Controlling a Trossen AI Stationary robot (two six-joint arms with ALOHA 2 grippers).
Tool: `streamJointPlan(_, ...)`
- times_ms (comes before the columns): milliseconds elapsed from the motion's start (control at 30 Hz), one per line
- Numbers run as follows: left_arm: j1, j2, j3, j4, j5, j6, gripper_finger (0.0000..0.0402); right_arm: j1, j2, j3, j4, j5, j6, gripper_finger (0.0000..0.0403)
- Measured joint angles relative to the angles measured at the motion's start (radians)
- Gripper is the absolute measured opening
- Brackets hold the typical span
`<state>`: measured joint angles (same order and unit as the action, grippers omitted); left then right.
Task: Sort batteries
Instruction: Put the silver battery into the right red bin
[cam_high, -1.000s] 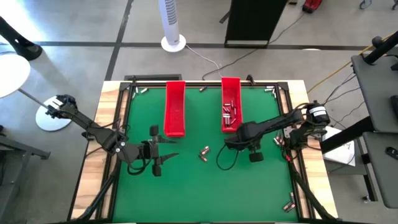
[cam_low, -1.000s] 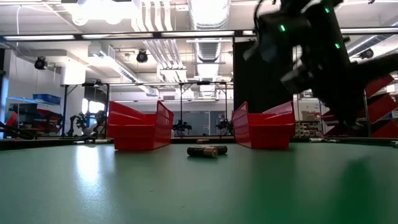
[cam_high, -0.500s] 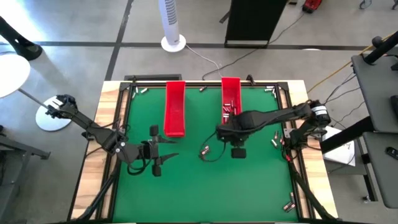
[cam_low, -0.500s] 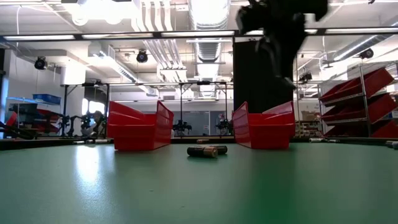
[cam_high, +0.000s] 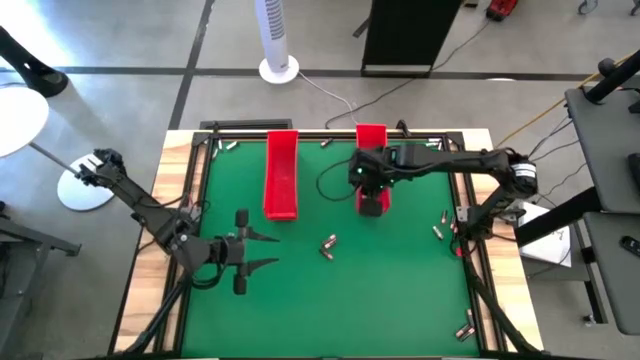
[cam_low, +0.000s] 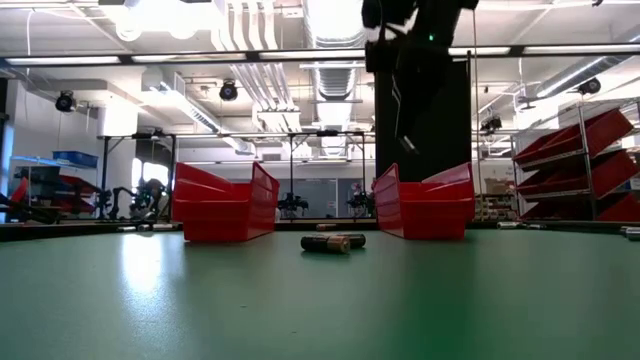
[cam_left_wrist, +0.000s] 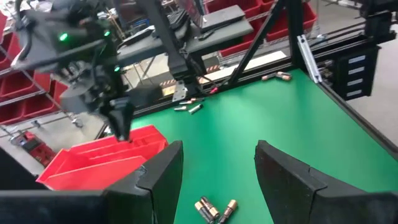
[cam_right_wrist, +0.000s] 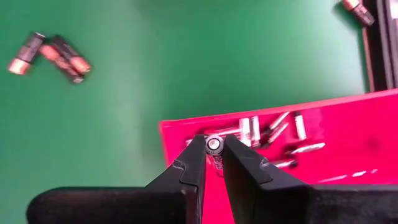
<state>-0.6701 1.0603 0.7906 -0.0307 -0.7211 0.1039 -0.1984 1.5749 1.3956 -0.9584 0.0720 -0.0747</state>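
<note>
Left gripper hangs high over the near-left part of the green table, fingers spread wide with nothing between them; its wrist view shows both dark fingers well apart over bare mat. Left red tray stands near the far edge, lengthwise toward the front; its contents can't be made out from above. Between the two trays and nearer the front, a small cluster of batteries lies loose on the mat, touching or almost touching each other; low view shows them as a short dark pile in the gap between the trays. Right red tray is parallel to the left one, and the right gripper hangs over its near end. Right wrist view: jaws clamped on a single battery, seen end-on between the fingertips, directly above the tray's front end. Several silvery batteries in the tray lie scattered on its floor. More strays further right: a couple by the right rail and a couple at the near-right corner.
</note>
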Motion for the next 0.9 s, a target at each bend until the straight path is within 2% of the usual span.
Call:
streamJointPlan(133, -0.013, 0.0, 0.0, 0.0, -0.003, 0.009, 0.018, -0.057, 0.0, -0.043, 0.033, -0.01, -0.074, 0.0038)
streamJointPlan(300, -0.016, 0.0, 0.0, 0.0, -0.004, 0.015, 0.018, -0.118, 0.0, -0.131, 0.135, -0.053, -0.1, 0.0038)
streamJointPlan(633, -0.016, 0.0, 0.0, 0.001, -0.005, 0.018, 0.018, -0.208, 0.0, -0.299, 0.309, -0.054, -0.148, 0.0038)
streamJointPlan(900, -0.016, 0.0, 0.0, 0.009, -0.005, 0.019, 0.018, -0.274, 0.012, -0.36, 0.435, -0.054, -0.17, 0.0038)
